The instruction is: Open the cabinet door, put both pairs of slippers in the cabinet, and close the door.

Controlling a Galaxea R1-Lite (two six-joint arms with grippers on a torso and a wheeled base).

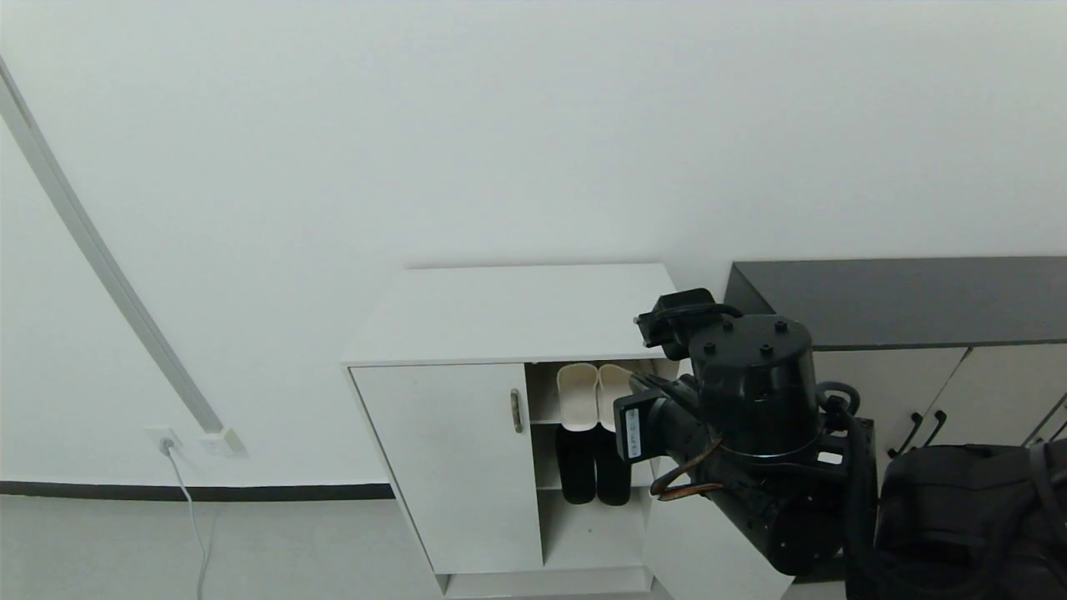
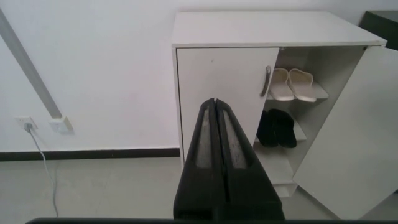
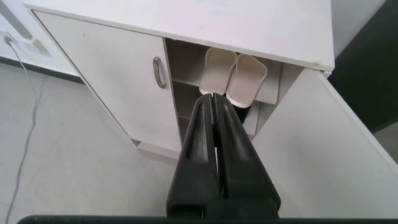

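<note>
Forward, right arm [image 1: 750, 392] at cabinet [image 1: 500, 312], jaws together

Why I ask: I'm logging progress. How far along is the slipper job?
Done: the cabinet door stands open, and the cream slippers sit inside, above the black slippers. In hand: nothing; the left hand and right hand are both shut and empty. Left: closing the door.
</note>
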